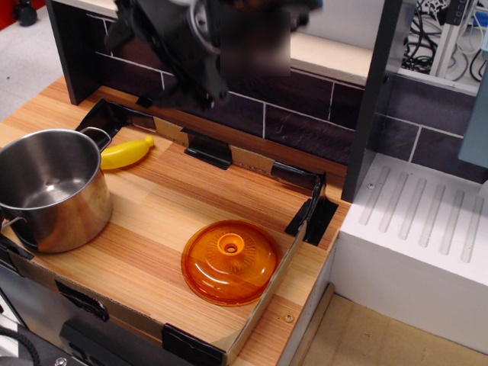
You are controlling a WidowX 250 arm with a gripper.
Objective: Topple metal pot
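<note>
The metal pot [49,187] stands upright at the left edge of the wooden counter, shiny steel, open and empty inside, with a thin wire handle at its far side. My gripper [200,93] hangs high at the top middle of the view, black and motion-blurred, above the back of the counter and well to the right of and above the pot. Its fingers are too blurred to tell open from shut. It touches nothing.
An orange translucent domed lid [230,261] lies on the counter near the front right. A yellow banana [126,153] lies behind the pot. A cardboard rim with black corner brackets [305,217] borders the counter. A dark tiled wall [305,114] runs behind. A white drainer [427,229] sits at the right.
</note>
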